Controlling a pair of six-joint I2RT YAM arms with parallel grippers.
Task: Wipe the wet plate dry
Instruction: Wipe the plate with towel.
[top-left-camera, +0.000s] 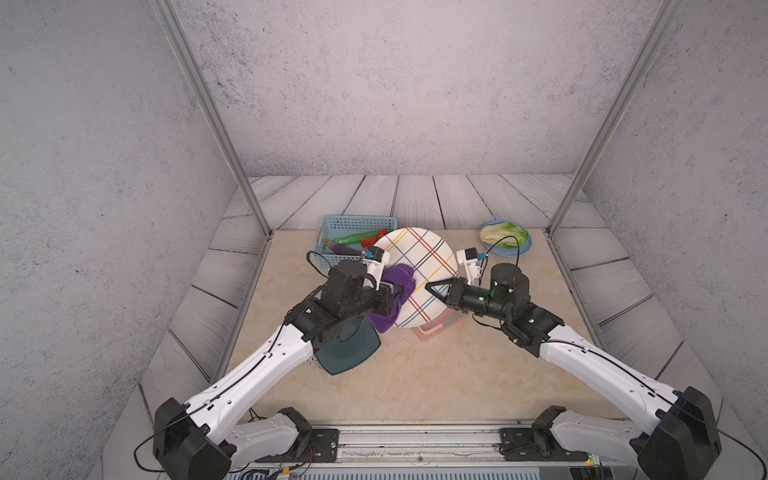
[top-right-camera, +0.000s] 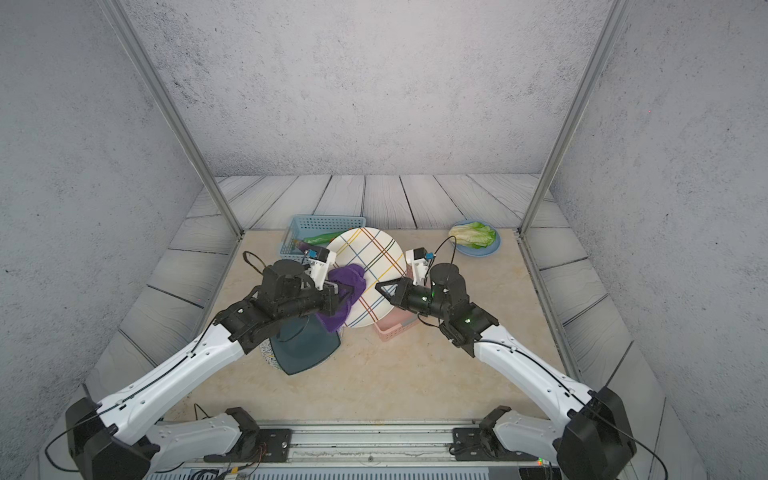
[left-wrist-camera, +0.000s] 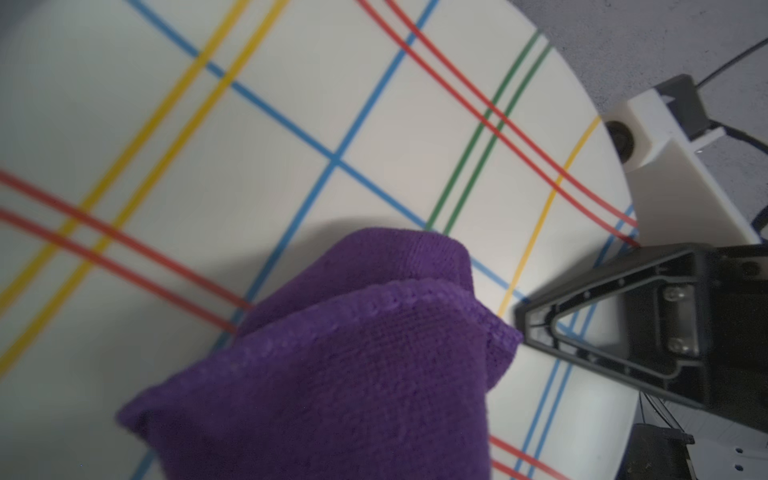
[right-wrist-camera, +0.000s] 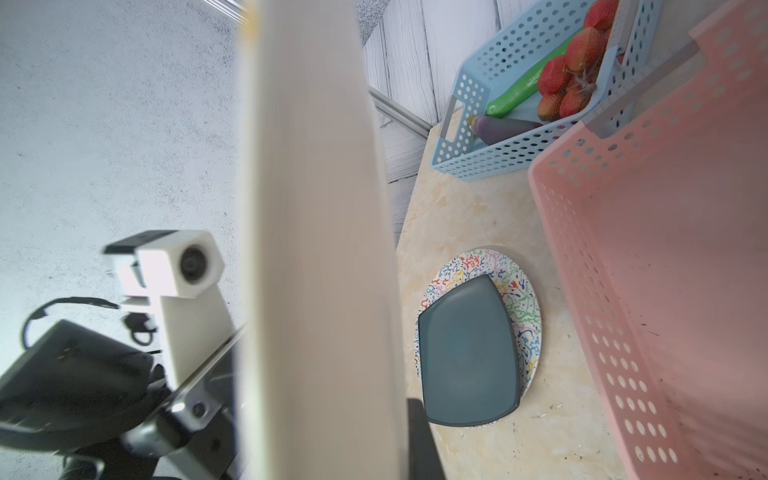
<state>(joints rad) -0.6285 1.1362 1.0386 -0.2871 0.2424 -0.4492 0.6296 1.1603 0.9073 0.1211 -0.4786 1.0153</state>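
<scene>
White, crossed with coloured lines, the plate (top-left-camera: 419, 266) is held raised and tilted beside the pink basket (top-left-camera: 432, 330), its rim clamped in the right gripper (top-left-camera: 430, 287). A purple cloth (top-left-camera: 401, 276), pinched in the closed left gripper (top-left-camera: 395, 293), is pressed to its face. Wiping is judged midway; no droplets can be made out, and the back seems left to do. A blue basket (top-left-camera: 345, 222) and dark square plate (top-left-camera: 349, 353) are set close beside the left arm.

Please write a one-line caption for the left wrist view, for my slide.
Purple cloth against the striped plate, with the right claw gripping the plate's edge.
</scene>
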